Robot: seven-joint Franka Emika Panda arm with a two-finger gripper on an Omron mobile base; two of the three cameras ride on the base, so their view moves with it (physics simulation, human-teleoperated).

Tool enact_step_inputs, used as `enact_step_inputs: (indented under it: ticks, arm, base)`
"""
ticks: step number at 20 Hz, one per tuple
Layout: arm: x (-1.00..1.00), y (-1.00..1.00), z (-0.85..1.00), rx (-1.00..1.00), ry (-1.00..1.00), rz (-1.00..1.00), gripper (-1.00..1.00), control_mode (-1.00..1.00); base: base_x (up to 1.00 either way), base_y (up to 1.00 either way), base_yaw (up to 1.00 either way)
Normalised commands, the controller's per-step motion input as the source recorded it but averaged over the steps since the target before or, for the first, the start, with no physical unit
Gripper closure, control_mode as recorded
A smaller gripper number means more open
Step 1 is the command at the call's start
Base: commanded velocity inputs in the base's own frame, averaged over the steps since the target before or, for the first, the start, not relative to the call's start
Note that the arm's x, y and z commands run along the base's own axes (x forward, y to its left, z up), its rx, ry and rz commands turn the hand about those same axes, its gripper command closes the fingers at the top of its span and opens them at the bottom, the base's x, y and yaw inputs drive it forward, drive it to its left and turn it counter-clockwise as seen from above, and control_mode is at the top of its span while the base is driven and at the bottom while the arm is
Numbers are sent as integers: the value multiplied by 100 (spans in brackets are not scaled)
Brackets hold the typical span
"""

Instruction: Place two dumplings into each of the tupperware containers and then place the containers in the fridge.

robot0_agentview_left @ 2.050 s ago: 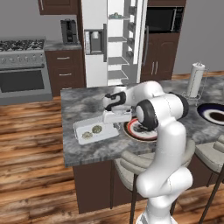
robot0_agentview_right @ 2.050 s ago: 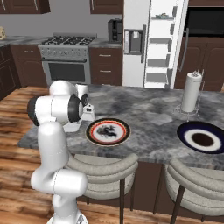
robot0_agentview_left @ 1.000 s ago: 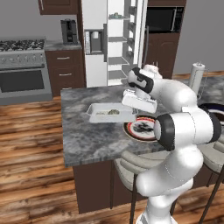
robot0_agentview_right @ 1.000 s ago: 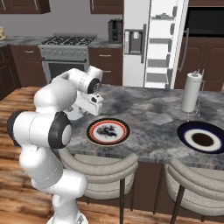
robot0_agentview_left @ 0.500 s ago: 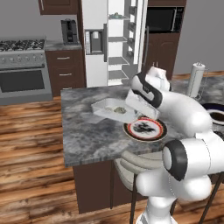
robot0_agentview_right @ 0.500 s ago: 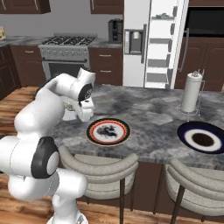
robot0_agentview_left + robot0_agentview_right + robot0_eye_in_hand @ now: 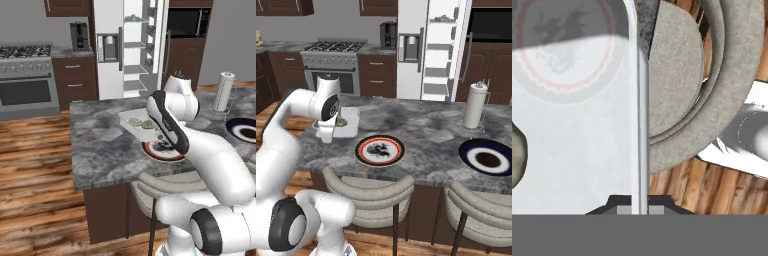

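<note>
Claw (image 7: 640,209) tips behind tub (image 7: 140,123) rim

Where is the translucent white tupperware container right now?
The translucent white container is held by its rim in the shut gripper, above the grey counter's left part, beside the red-rimmed plate; dumplings lie inside.

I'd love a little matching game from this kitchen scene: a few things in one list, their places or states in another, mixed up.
Things:
1. white tupperware container
2. fridge
3. paper towel roll
4. red-rimmed plate

States:
A. stands upright on the counter's far right
B. door open, shelves showing
C. lies flat on the counter in front of a stool
D. held by its rim in the gripper, dumplings inside

Pairs: 1-D, 2-B, 3-A, 4-C
</note>
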Motion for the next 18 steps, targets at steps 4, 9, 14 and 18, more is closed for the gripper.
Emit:
enact_step_inputs:
  ticks: [4,9,14,18]
  arm:
    - [-87,-42,23,1,2,-32,100,-100]
    - [-57,-6,20,0,1,-4,100,-100]
    - [-59,-15,3,-6,0,-1,100,-100]
    - [-22,-2,-3,-4,-2,-2,100,-100]
  base:
    - [0,0,0]
    - [0,0,0]
    - [0,0,0]
    - [0,0,0]
